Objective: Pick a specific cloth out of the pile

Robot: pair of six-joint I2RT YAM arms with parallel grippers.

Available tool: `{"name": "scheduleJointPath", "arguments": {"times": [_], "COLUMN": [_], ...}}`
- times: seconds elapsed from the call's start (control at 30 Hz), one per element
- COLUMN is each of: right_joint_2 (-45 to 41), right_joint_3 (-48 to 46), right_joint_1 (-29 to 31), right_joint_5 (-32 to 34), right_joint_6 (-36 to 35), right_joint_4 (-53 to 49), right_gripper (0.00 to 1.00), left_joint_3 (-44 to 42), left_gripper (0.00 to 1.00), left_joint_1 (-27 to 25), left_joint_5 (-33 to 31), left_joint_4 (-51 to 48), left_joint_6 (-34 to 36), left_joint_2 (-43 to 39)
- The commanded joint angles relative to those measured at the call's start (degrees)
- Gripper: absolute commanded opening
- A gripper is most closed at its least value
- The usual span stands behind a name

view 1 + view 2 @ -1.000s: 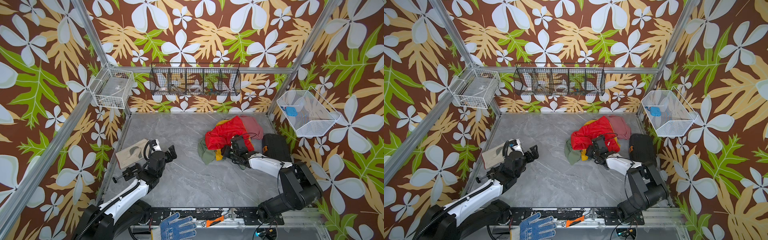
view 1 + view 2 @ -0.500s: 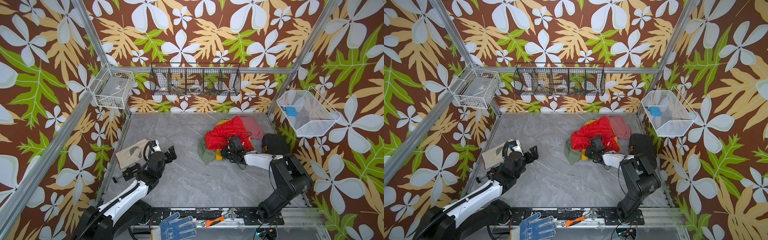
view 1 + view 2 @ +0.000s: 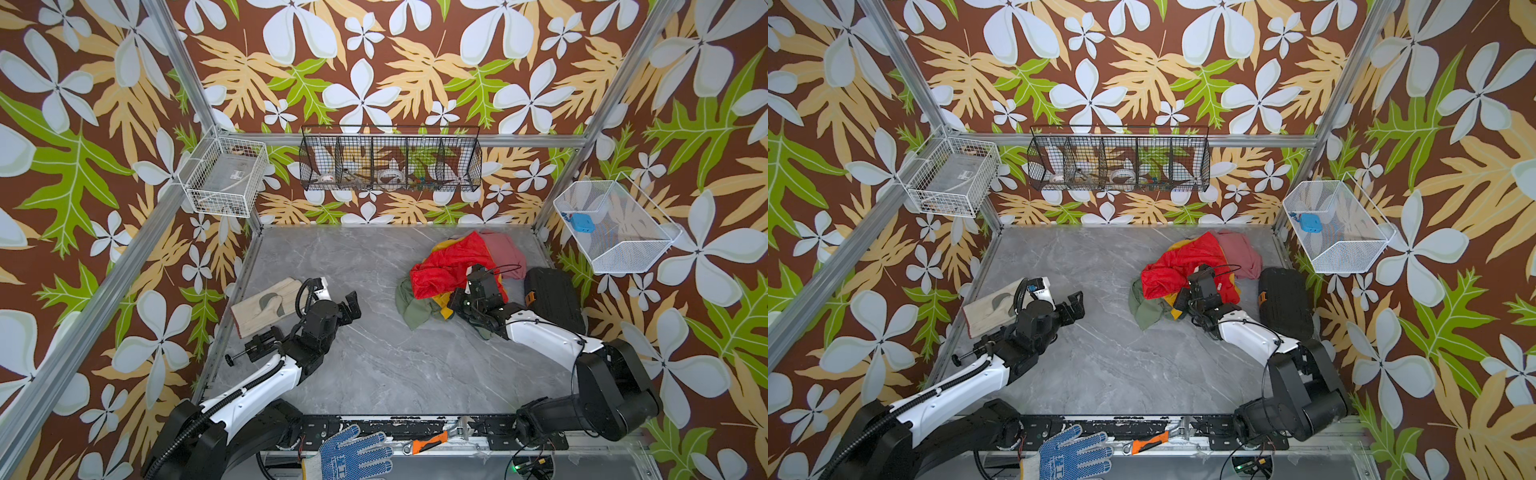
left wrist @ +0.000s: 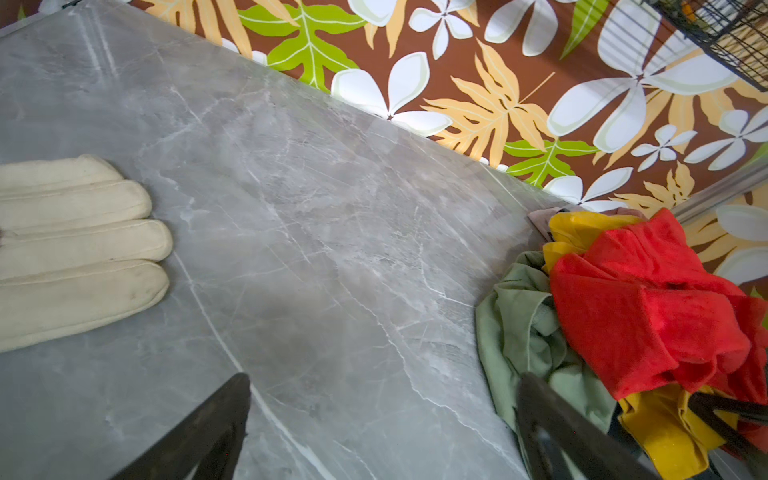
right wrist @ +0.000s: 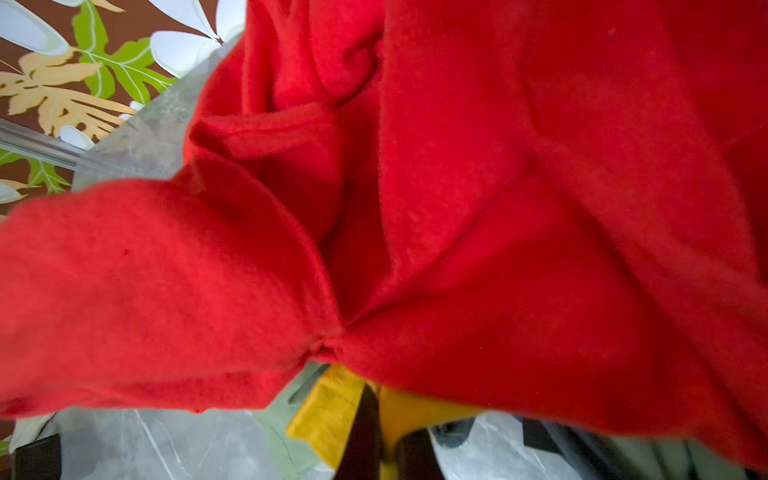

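The pile [image 3: 457, 274] [image 3: 1187, 274] lies at the back right of the table in both top views. A red cloth [image 3: 444, 270] [image 4: 648, 324] [image 5: 457, 208] tops it, with an olive garment [image 3: 415, 309] [image 4: 519, 324] in front and a pink one [image 3: 505, 249] behind. The yellow cloth [image 3: 446, 304] [image 3: 1172, 300] [image 4: 665, 432] [image 5: 328, 411] pokes out under the red one. My right gripper [image 3: 453, 305] [image 3: 1179, 306] [image 5: 384, 415] is shut on a fold of this cloth at the pile's front edge. My left gripper [image 3: 351, 305] [image 3: 1073, 305] [image 4: 382, 415] hangs open over bare table, left of the pile.
A beige work glove [image 3: 266, 305] [image 4: 79, 249] lies at the left edge. A black case [image 3: 552, 299] sits right of the pile. A blue glove [image 3: 353, 455] and an orange-handled tool [image 3: 428, 442] rest on the front rail. Wire baskets [image 3: 390, 160] hang on the walls.
My right gripper's jaws have closed on the yellow cloth at the pile's front edge, and its arm has shifted behind it. The left arm has stayed put.
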Motion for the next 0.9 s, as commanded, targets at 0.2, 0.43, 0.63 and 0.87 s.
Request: {"name": "scheduleJointPath", "arguments": {"times": [0.2, 0.43, 0.63, 0.87], "right_joint_2": [-8.4, -12.9, -14.3, -13.3], "right_joint_3": [3.3, 5.8, 5.7, 3.5], "right_joint_1": [0.1, 0.1, -0.1, -1.4], "right_joint_5": [-4.9, -7.6, -8.0, -9.5], "right_joint_6": [-2.6, -3.2, -4.3, -4.4], "right_joint_4": [-4.4, -7.3, -8.3, -6.5], "right_gripper": [0.00, 0.00, 0.00, 0.00], "left_joint_3": [9.0, 19.8, 29.6, 36.6], "left_gripper": [0.95, 0.89, 0.86, 0.78], "left_joint_1": [-8.6, -13.8, -17.1, -19.2], "left_joint_5": [4.2, 16.2, 23.2, 25.6], "left_joint_4": [1.1, 2.9, 2.3, 1.2], "left_joint_6": [8.7, 13.3, 16.9, 16.9], "left_joint_2": [7.1, 16.0, 24.9, 34.7]}}
